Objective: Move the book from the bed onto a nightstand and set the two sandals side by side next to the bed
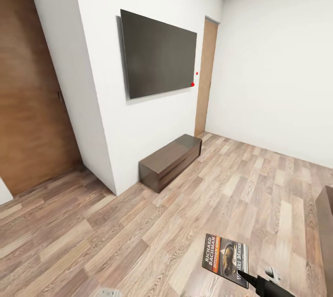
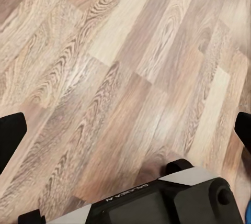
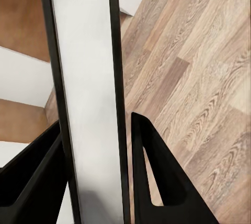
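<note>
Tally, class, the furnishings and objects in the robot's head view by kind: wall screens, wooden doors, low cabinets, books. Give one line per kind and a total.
Wall screens: 1, the dark television.
Wooden doors: 2, a near door and a far door.
Low cabinets: 1, the long dark cabinet.
Books: 1, the book, held by the right gripper.
Total: 5

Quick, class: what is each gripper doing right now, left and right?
Left gripper: open, holding nothing.
Right gripper: closed on the book.

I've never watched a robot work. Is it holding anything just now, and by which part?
Yes: the right gripper holds the book by one edge, a finger on each side of its thin page block. The left gripper is open, over bare floor.
</note>
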`<state>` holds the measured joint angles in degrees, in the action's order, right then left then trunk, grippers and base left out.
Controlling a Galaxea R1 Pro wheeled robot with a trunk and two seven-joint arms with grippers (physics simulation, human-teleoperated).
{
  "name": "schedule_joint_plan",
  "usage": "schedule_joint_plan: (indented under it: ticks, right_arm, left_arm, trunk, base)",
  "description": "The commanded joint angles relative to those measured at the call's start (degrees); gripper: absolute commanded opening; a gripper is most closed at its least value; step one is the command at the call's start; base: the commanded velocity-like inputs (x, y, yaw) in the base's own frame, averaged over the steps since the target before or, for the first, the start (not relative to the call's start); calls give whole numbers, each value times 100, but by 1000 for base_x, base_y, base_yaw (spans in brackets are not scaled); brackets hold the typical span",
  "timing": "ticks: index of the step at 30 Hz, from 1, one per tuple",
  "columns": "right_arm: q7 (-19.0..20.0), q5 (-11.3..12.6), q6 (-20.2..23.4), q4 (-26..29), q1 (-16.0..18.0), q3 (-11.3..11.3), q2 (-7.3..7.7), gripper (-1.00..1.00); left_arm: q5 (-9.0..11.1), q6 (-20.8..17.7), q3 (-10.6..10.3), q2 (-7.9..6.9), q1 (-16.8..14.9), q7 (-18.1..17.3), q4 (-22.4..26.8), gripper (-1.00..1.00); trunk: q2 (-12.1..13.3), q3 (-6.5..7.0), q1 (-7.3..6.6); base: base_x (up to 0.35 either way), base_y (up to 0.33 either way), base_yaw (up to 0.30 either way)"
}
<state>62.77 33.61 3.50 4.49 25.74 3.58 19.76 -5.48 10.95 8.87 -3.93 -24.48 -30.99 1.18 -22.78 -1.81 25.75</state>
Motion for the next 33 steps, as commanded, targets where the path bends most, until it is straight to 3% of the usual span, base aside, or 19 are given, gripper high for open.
schedule_joint_plan:
  ticks: [1,33]
  right_arm:
    - [14,58,36,-1,7,11,1,-100]
    - [7,58,36,-1,6,11,-7,-100]
  left_arm:
    - [-58,30,45,-2,-4,-12,-4,100]
    - [-58,36,54,-2,-4,11,-4,100]
  trunk:
    - [-14,-13,4]
    - [-14,-13,4]
  base:
    - [0,0,-284]
    - [0,0,-284]
